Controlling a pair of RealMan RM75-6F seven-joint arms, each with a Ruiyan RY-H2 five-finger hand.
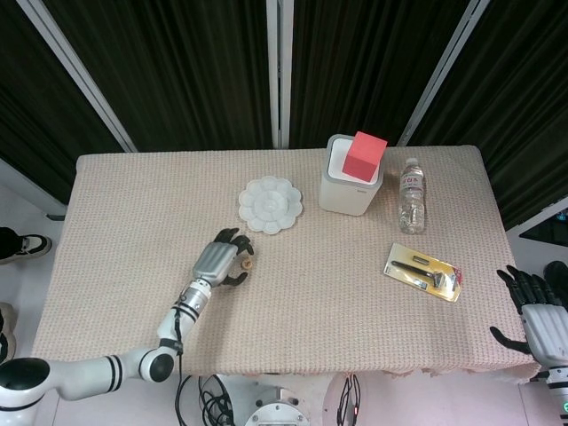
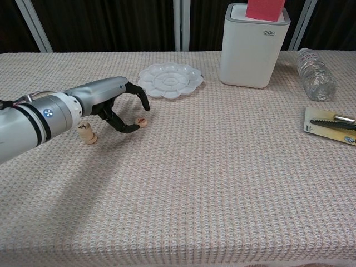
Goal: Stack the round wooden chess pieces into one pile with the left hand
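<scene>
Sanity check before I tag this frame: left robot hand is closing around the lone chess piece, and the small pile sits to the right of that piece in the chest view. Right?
Not quite. In the chest view the small pile sits to the left of the lone chess piece, not the right. The left robot hand is indeed curled around the lone piece.

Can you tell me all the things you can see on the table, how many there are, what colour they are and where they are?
single chess piece: one, light wood, by the left hand's fingertips
chess piece pile: one small stack, light wood, left of the single piece
flower-shaped plate: one, white, far middle
bin: one, white, right of the plate
block: one, red, on top of the bin
water bottle: one, clear, lying right of the bin
packaged tool: one, gold card, near right
table: one, beige woven cover
left hand: one, black fingers arched over the single piece
right hand: one, black fingers spread, off the table's right corner
</scene>
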